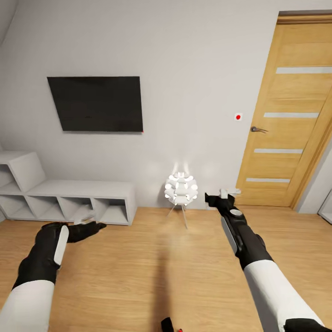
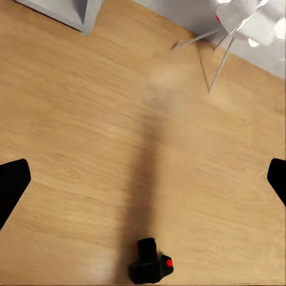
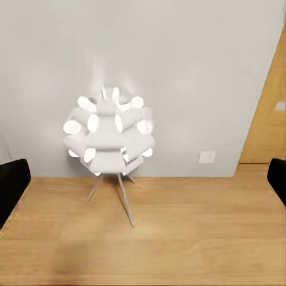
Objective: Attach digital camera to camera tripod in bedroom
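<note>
The digital camera, a small black body with a red button, lies on the light wood floor below my left gripper. Its top edge also peeks in at the bottom of the head view, close in front of me. The left gripper hangs open over the floor at the left, with its black fingertips far apart and nothing between them. My right gripper is open too and reaches forward toward the wall, with nothing in it. The camera tripod is out of view.
A glowing white ball-shaped lamp on thin splayed legs stands by the pale grey wall straight ahead. A low white shelf unit sits at the left under a black wall screen. A wooden door stands at the right.
</note>
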